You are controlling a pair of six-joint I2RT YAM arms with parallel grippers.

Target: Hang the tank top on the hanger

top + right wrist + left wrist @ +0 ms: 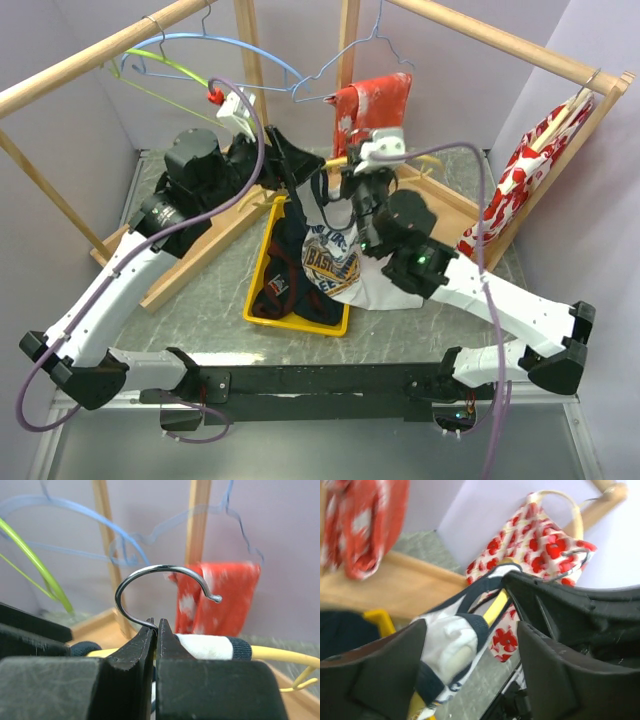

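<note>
Above the tabletop (200,300), the right pincer (156,625) is clamped together on the stem of the metal hook (165,570), holding the yellow hanger (285,655) up. One navy-trimmed strap of the tank top (335,265) already lies over the hanger's arm, just beside the clamp. The rest of the shirt hangs down over a yellow bin (258,275). The left pincer (470,625) stands wide apart, with white cloth bunched between its fingers (375,680) and nothing gripped. The step in hand appears to be seating the shirt's shoulder fully on the hanger. To do it well, the right arm should hold the hook level. The left should close on the trimmed edge, not the loose body, and draw it gently outward along the yellow arm. A hard pull could drag the seated strap off.
</note>
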